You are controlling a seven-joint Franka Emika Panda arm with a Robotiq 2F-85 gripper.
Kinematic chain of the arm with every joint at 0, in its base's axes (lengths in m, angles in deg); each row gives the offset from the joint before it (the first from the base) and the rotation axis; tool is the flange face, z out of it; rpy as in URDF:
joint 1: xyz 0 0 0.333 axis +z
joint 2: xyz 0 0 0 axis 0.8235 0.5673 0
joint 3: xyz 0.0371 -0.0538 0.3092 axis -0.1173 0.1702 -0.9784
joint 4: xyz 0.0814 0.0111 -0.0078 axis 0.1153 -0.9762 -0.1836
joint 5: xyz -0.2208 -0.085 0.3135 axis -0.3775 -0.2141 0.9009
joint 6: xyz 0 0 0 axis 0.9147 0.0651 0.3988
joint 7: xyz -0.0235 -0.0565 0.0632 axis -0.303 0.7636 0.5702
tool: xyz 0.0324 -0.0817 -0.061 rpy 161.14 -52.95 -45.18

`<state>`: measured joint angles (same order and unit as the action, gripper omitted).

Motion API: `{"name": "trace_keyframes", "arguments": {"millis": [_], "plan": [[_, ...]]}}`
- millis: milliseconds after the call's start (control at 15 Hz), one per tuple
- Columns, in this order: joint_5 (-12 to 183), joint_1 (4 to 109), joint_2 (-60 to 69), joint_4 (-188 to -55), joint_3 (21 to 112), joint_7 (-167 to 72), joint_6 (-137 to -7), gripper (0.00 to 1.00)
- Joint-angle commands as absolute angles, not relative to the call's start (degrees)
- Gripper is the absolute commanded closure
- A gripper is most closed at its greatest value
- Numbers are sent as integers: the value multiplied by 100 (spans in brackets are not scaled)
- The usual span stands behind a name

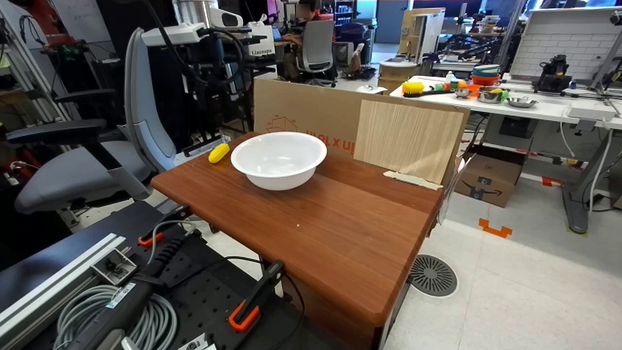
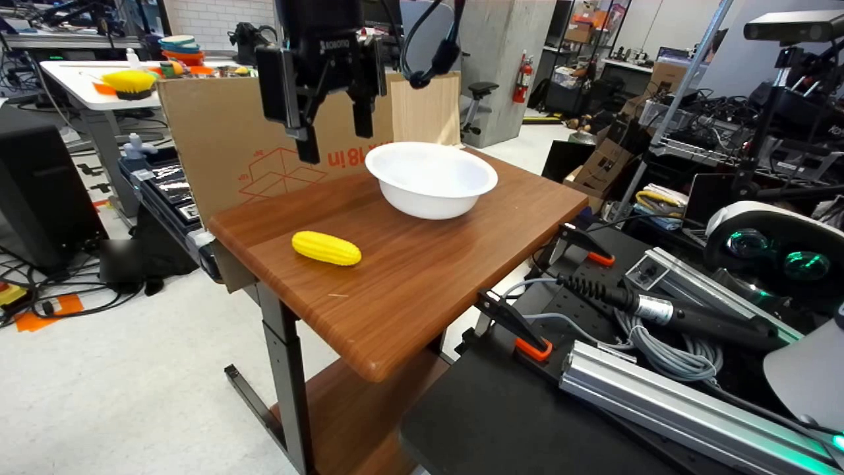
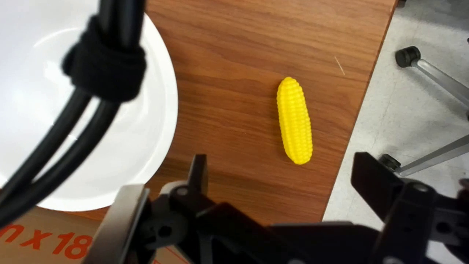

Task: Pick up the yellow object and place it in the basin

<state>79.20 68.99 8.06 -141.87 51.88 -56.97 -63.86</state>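
The yellow object, a toy corn cob (image 2: 326, 248), lies on the brown wooden table. It shows in both exterior views (image 1: 219, 153) and in the wrist view (image 3: 295, 121). The basin, a white round bowl (image 2: 432, 179), stands upright on the same table beside the corn, with a gap between them. It shows in an exterior view (image 1: 279, 160) and partly in the wrist view (image 3: 154, 146), where black cables cover some of it. My gripper (image 2: 335, 135) is open and empty, raised above the table. In the wrist view its fingers (image 3: 280, 159) are wide apart, with the corn ahead of and between them.
A cardboard sheet (image 1: 311, 104) stands along one table edge, with a light wood panel (image 1: 408, 138) against it. Orange-tipped clamps (image 2: 514, 323) grip the edge beside a black board with cables. The corn lies near a table edge.
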Motion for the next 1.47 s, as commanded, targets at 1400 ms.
{"name": "trace_keyframes", "arguments": {"millis": [1400], "plan": [[7601,7899,2445,-13132,6167,-7494,-6786,0]]}}
